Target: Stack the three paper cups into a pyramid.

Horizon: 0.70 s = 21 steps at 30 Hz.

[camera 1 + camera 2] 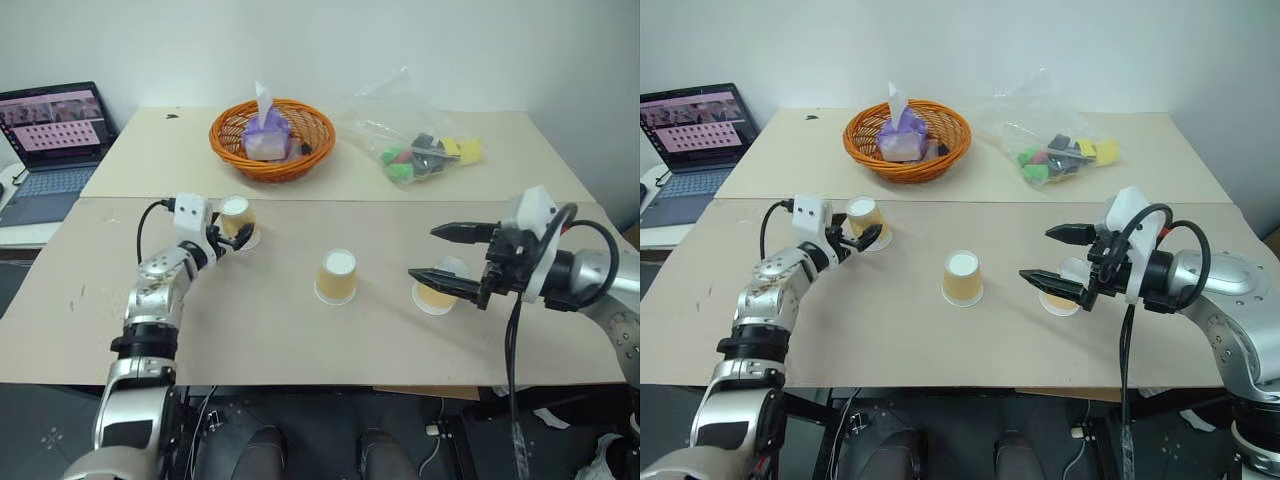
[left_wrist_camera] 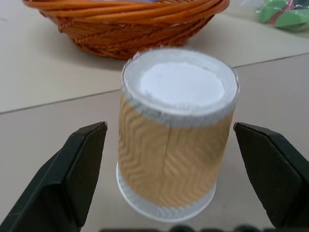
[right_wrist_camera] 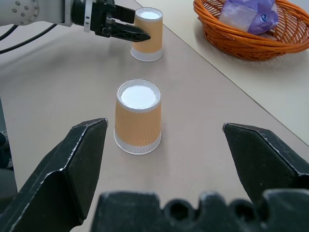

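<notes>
Three paper cups upside down and well apart on the table (image 1: 300, 350): left cup (image 1: 237, 219) between the spread fingers of the open left end effector (image 1: 232, 237), middle cup (image 1: 337, 276) alone at the centre, right cup (image 1: 437, 290) partly hidden under the open, empty right end effector (image 1: 448, 256). Risk of knocking over or crushing the light left cup through an off-centre or hard squeeze. Woven basket (image 1: 272, 139) just beyond the left cup, toy bag (image 1: 420, 150) and laptop (image 1: 55, 150) well clear; nothing between the cups.
</notes>
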Tool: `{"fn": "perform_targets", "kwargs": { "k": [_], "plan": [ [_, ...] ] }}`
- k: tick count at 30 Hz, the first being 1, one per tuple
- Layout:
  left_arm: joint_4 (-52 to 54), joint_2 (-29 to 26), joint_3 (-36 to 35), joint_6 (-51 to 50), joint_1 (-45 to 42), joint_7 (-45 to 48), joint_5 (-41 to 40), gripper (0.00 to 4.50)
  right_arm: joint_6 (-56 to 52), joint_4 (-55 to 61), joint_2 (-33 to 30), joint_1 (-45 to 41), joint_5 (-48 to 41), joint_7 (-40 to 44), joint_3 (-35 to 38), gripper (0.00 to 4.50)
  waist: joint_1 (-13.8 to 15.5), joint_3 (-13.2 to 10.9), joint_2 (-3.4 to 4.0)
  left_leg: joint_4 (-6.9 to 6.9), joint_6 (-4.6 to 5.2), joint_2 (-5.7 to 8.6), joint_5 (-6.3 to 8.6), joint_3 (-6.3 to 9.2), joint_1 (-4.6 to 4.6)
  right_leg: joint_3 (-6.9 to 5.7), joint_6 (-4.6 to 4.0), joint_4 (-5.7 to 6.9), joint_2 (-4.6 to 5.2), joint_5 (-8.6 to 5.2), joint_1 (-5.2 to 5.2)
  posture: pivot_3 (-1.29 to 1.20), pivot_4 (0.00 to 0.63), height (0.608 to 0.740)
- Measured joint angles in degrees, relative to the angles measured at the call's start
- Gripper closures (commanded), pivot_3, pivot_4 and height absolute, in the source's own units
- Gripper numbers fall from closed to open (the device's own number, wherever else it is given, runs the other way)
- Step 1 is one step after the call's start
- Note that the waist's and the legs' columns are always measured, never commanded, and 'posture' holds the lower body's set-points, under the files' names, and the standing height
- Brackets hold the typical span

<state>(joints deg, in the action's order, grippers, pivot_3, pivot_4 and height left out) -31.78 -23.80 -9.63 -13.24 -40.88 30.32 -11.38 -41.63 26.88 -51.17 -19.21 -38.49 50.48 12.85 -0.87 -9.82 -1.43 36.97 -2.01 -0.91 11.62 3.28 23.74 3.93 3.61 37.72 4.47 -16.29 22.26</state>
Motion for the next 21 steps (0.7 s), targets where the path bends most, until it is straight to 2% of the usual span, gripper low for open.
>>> {"fn": "perform_targets", "kwargs": {
  "k": [7, 15, 18, 21],
  "plan": [
    [-9.3, -0.4, 1.1, 3.3, -5.8, 3.1, 1.0, 0.01, 0.0, 0.1, 1.3, 0.9, -1.1, -0.7, 0.8, 0.0, 0.0, 0.0, -0.01, 0.02, 0.0, 0.01, 0.0, 0.01, 0.02, 0.0, 0.0, 0.04, 0.0, 0.0, 0.01, 0.0, 0.15, 0.74],
    [-14.1, -0.3, 1.9, 5.3, -8.4, 4.8, 2.1, 0.01, 0.0, 0.1, 1.4, 1.2, -1.1, -0.9, 1.6, 0.0, -0.1, 0.0, 0.0, 0.01, 0.0, 0.0, 0.0, 0.01, 0.02, 0.0, 0.0, 0.04, -0.01, 0.0, 0.02, 0.0, 0.15, 0.74],
    [-14.2, -0.3, 1.9, 5.6, -8.4, 5.2, 2.2, 0.71, 0.0, 0.1, 1.4, 1.5, -1.1, -0.9, 1.6, 0.0, 0.0, 0.0, 0.0, 0.01, 0.0, 0.01, 0.0, 0.01, 0.02, 0.0, 0.0, 0.06, 0.0, 0.0, 0.02, 0.0, 0.15, 0.74],
    [-14.2, -0.2, 1.9, 5.7, -8.5, 5.3, 2.2, 1.81, 0.0, 0.1, 1.4, 1.6, -1.1, -1.0, 1.6, 0.0, 0.0, 0.0, -0.01, 0.01, 0.0, 0.01, 0.0, 0.01, 0.02, 0.0, 0.0, 0.05, -0.01, 0.0, 0.02, 0.0, 0.15, 0.74]
  ]
}}
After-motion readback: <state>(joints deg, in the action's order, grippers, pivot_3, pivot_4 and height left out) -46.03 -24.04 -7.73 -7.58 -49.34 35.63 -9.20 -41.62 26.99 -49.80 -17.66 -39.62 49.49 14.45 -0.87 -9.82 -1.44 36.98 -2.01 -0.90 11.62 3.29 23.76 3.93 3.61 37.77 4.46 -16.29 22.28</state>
